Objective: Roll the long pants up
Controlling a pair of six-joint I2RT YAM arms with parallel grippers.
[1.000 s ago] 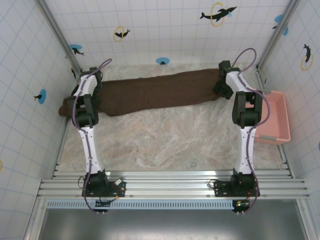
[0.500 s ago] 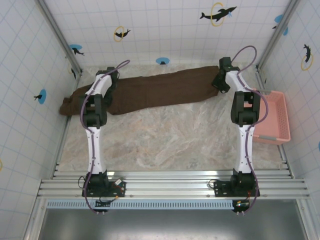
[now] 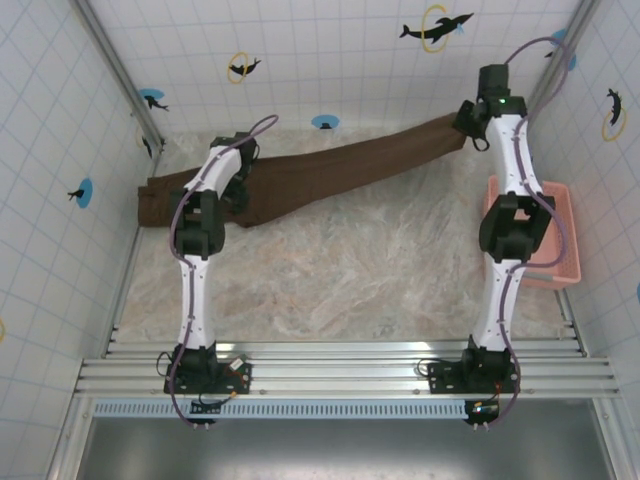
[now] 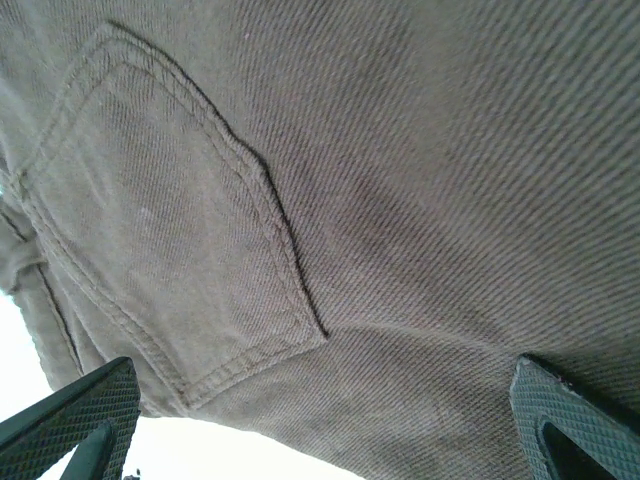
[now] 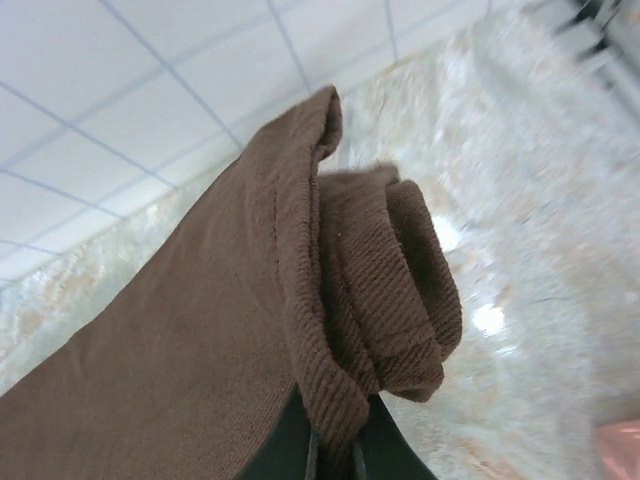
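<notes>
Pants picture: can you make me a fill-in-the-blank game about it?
1. The pants are ____ in color.
2. The right gripper pinches the pants at the end of a ____.
3. Between the open fingers of the left gripper, the pants show a stitched back ____.
4. The basket is ____ in color.

Missing words: brown, leg, pocket, pink.
</notes>
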